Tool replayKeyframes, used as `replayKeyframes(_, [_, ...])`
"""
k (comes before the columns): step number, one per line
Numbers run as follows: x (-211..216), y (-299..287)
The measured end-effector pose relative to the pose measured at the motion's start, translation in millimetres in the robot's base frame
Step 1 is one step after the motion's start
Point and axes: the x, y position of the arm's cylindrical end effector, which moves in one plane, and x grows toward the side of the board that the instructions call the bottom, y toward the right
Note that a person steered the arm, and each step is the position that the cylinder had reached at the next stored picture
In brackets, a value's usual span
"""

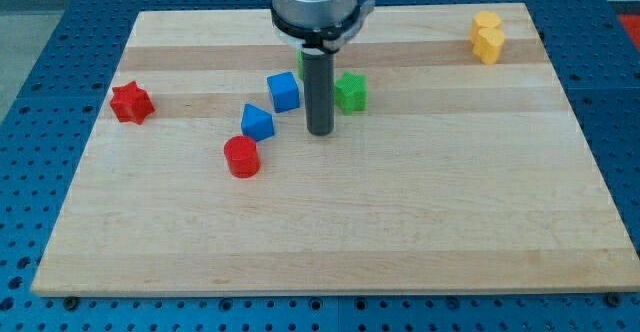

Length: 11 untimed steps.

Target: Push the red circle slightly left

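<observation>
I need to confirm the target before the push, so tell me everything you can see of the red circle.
The red circle is a short, glossy, plastic-looking red cylinder standing upright on its flat end on the pale wooden board, left of centre. The blue triangular block sits just above and to the view's right of it, very close; whether they touch I cannot tell. My tip stands apart, to its upper right. Nothing else is near it.
</observation>
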Motion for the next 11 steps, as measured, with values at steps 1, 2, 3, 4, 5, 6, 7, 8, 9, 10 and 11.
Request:
replayKeyframes(1, [3,-4])
replayKeyframes(2, [19,-13])
replayKeyframes(3, [47,-28])
replayKeyframes(4, [55,-39])
replayKeyframes(5, [54,-39])
replayKeyframes(6, [54,-39])
replayKeyframes(7, [45,-42])
replayKeyframes(8, [45,-42])
replayKeyframes(9, [47,-44])
replayKeyframes(10, [59,-68])
replayKeyframes(11, [64,-73])
